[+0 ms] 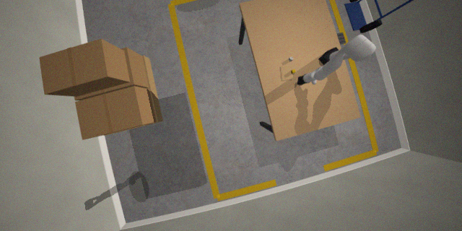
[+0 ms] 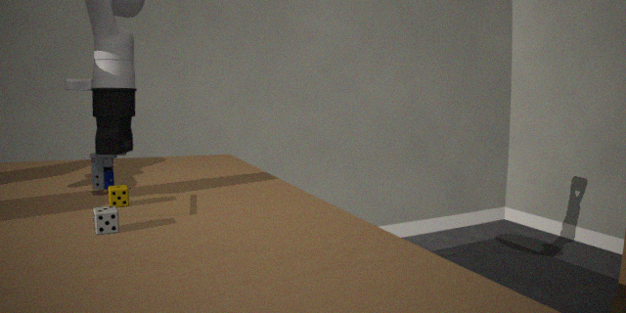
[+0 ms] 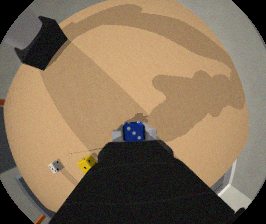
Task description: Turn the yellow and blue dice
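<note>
In the wrist view, three pips atop the blue die [image 2: 109, 179] [image 3: 134, 131] gripped by the tool [image 1: 298, 82] [image 2: 104, 185] [image 3: 133, 129], indiscernible from above.

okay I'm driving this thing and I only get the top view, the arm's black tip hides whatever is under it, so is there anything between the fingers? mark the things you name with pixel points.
Observer: Yes. The wrist view shows the blue die with pale pips [image 2: 109, 179] [image 3: 134, 132] between the fingers of the grey-and-black end effector [image 1: 299, 81] [image 2: 104, 181] [image 3: 133, 129], with a finger against each side.
Operator: Which of its faces can you see?
Observer: The one turned to the wrist camera shows three pips in a diagonal line.
Operator: And the yellow die with black pips [image 1: 293, 71] [image 2: 118, 197] [image 3: 87, 164]? It's a speck to me.
Observer: In the exterior view, its side facing that camera shows five pips.
</note>
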Robot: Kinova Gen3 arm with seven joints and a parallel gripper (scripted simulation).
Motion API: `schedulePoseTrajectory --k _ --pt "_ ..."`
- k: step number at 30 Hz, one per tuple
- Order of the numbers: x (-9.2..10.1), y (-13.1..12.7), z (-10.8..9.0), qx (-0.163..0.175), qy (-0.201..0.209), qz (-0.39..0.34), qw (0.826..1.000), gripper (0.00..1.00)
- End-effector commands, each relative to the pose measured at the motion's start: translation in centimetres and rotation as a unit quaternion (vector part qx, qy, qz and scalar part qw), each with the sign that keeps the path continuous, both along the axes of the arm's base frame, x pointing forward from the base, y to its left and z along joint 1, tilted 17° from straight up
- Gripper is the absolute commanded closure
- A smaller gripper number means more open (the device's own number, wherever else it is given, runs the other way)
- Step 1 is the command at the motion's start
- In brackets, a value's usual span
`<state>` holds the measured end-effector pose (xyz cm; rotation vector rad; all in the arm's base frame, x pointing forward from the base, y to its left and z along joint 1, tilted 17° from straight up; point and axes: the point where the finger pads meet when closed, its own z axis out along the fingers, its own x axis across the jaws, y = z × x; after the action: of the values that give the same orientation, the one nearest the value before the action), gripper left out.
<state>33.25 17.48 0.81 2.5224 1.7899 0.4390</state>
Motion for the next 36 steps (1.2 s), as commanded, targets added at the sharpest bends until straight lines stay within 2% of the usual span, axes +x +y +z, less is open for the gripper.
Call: schedulePoseTrajectory --k 1,36 --pt "0.1 0.1 0.5 0.0 -0.004 0.002 1.0 0.43" --pt "-0.5 -0.2 2.8 0.0 -0.004 0.002 1.0 0.43"
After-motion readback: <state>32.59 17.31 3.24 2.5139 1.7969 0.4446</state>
